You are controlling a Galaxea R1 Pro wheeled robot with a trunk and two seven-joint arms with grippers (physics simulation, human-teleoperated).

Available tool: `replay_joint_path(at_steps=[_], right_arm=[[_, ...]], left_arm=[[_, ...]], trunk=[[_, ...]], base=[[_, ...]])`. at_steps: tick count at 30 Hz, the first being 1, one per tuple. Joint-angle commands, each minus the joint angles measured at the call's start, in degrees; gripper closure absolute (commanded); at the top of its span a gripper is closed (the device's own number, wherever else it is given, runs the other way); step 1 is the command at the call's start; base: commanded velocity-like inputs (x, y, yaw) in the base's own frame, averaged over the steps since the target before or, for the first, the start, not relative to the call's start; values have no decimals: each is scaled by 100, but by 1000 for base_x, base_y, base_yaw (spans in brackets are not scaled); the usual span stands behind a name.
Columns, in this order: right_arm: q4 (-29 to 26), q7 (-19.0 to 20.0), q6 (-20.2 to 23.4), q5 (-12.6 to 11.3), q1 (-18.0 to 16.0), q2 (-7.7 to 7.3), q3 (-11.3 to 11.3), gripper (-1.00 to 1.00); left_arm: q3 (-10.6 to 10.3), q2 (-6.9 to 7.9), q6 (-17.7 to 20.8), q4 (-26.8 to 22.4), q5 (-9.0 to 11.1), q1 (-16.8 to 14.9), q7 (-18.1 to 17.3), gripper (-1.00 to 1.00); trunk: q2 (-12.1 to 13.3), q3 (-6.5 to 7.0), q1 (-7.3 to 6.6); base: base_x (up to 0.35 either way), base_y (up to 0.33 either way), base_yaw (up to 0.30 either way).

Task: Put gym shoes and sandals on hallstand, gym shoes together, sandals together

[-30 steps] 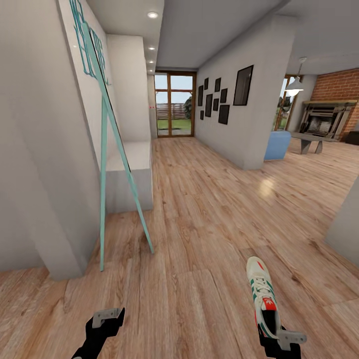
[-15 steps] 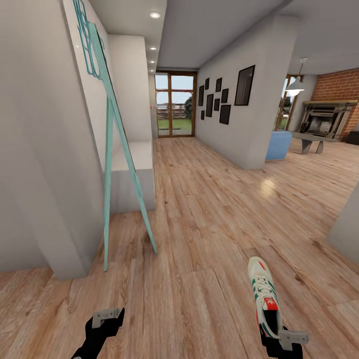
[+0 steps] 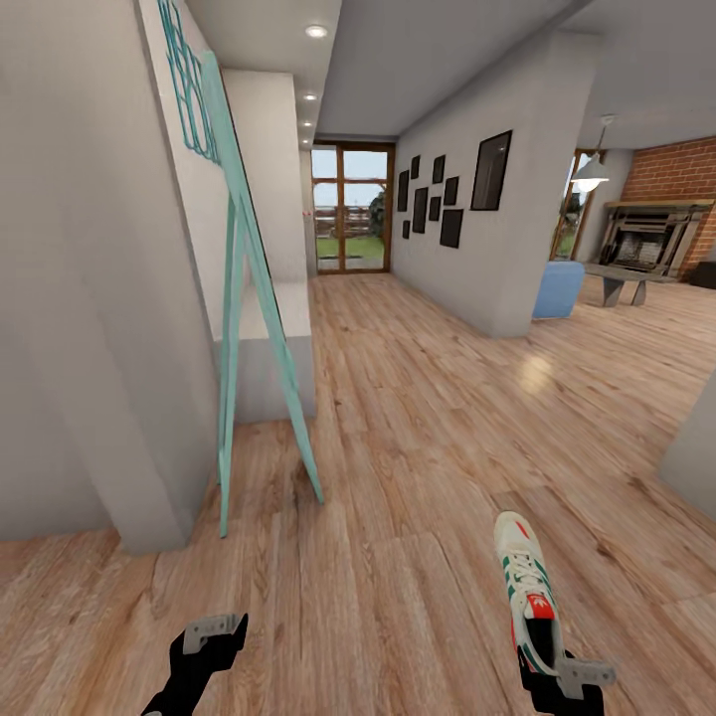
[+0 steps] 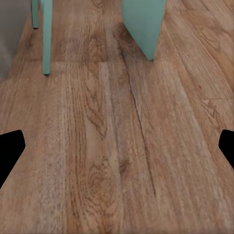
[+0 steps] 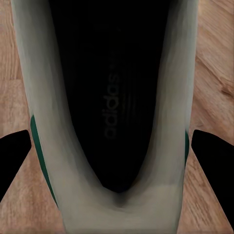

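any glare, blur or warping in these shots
Head view: wide-angle stretch bends the walls outward, a soft glare patch sits on the corridor floor, and ceiling spots glow brightly. Left wrist view: floor grain is slightly soft, the teal frame legs smeared. Right wrist view: the gym shoe between the right tool's fingers is very close, its interior nearly black, with faint lettering.

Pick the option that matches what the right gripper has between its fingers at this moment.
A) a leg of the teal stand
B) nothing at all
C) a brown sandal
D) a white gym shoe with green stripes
D: the right gripper clamps the heel end of the gym shoe, toe pointing away from the robot, and the right wrist view looks straight into the shoe's dark opening between the fingers.
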Motion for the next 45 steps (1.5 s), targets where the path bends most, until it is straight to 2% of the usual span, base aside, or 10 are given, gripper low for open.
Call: replay_joint_path(at_steps=[1,13,45], right_arm=[[0,-42,-10,-18,-3,-2,50,100],[0,-42,-10,-18,-3,0,55,100],[0,-42,-10,-18,-3,-2,50,100]], left_arm=[[47,-8,-18,1,-53,-5,-37,-100],[51,-7,-10,6,-46,-5,-37,-100],[53,-7,-10,7,-44,-5,-35,-100]], trunk=[[-2,-5,-1],[-2,-5,-1],[-2,-5,-1]], base=[[-5,8,0],[-63,168,0],[-2,41,0]])
